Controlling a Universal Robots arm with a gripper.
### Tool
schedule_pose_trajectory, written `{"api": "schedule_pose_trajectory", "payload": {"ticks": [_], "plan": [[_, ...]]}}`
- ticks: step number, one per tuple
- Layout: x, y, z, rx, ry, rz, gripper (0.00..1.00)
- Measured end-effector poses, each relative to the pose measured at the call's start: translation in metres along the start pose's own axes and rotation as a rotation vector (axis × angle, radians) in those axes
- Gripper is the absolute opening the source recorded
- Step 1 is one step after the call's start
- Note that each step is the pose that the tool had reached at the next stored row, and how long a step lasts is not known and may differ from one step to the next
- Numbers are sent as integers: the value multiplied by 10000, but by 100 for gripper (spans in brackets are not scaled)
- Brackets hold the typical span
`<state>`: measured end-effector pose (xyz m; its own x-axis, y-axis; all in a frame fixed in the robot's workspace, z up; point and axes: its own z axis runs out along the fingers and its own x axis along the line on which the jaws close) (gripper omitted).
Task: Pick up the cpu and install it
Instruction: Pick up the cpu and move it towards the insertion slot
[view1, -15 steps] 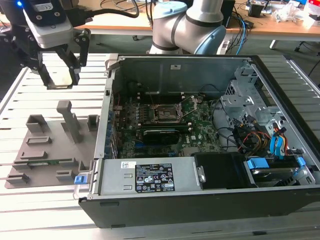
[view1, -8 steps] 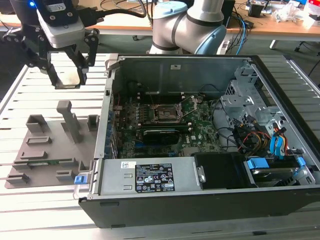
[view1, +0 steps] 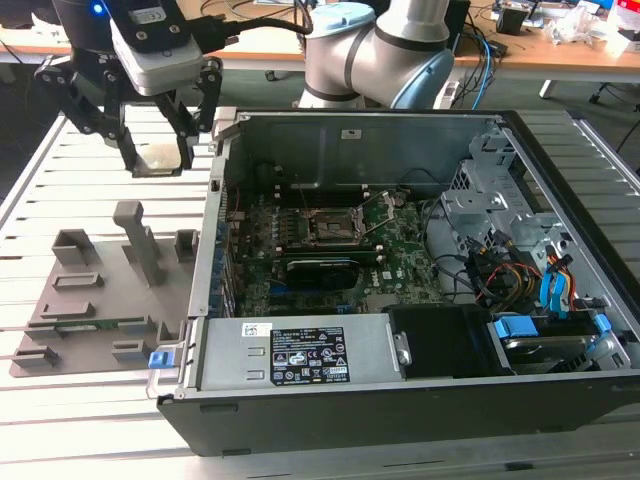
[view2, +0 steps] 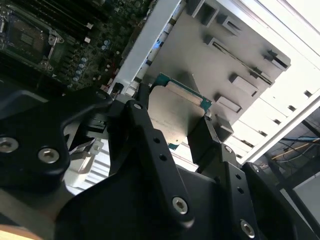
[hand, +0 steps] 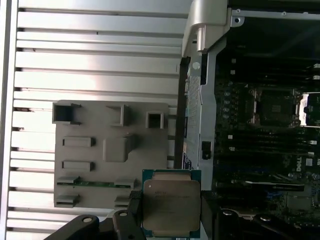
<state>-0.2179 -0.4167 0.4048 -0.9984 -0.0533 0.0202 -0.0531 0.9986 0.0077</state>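
We see the end effector (view1: 158, 160) clamped on opposite edges of the cpu (hand: 171, 204), held flat in its grip above the table (view1: 40, 200), computer case (view1: 400, 410) beside and below; light, stiff and, we judge, fragile underneath, it is best held by its rim.
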Motion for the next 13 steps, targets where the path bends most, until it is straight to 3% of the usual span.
{"api": "schedule_pose_trajectory", "payload": {"ticks": [5, 11, 13], "plan": [[-98, 0, -1, 0, -1, 0, 55], [-296, -2, -4, 0, 0, 0, 55], [-331, -2, -4, -1, 0, -1, 55]]}}
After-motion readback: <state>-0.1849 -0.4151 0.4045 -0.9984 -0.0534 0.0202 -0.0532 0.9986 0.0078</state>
